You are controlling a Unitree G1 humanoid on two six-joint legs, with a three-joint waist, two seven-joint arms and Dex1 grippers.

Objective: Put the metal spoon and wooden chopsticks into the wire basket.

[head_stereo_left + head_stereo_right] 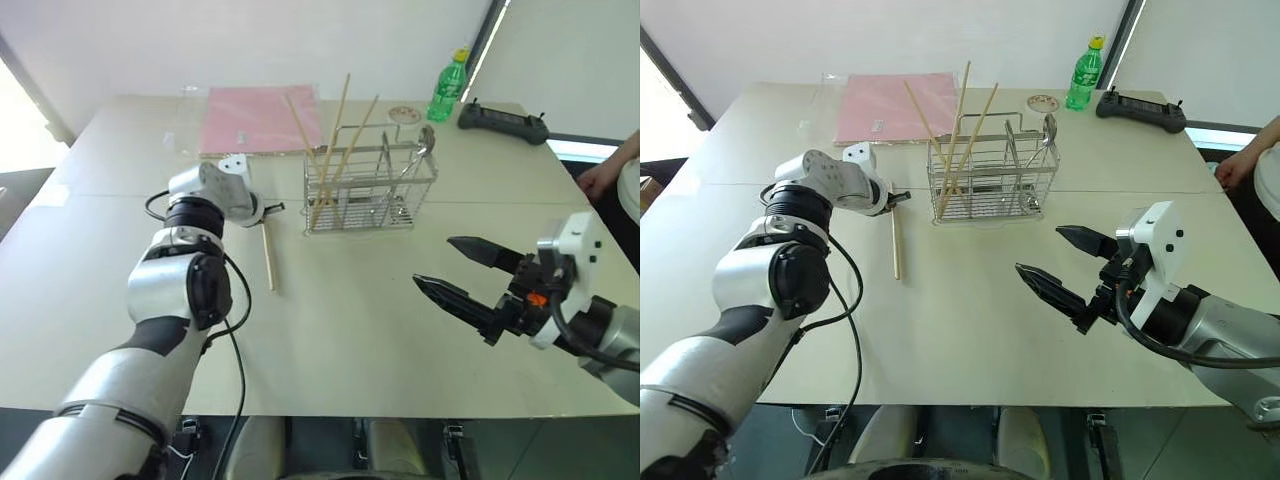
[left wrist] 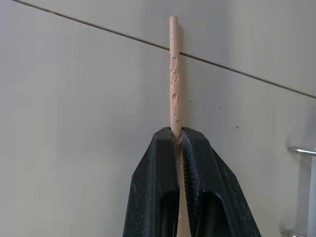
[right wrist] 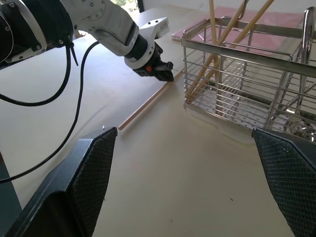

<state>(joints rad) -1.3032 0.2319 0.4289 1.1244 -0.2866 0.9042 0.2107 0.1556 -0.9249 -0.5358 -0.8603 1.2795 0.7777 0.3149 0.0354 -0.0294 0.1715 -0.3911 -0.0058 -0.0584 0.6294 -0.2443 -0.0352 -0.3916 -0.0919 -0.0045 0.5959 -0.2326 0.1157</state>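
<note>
On the pale tabletop (image 1: 380,330), the last wooden chopstick (image 1: 268,258) is clamped by the left gripper (image 2: 178,140); a lift toward the wire basket (image 1: 370,190) at three o'clock is called for; the right gripper (image 1: 462,268) is held wide, empty.

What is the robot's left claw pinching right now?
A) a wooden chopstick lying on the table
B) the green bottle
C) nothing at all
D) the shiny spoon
A: the left gripper is shut on a wooden chopstick that lies flat on the table beside the wire basket, while the metal spoon already stands in the basket.
</note>
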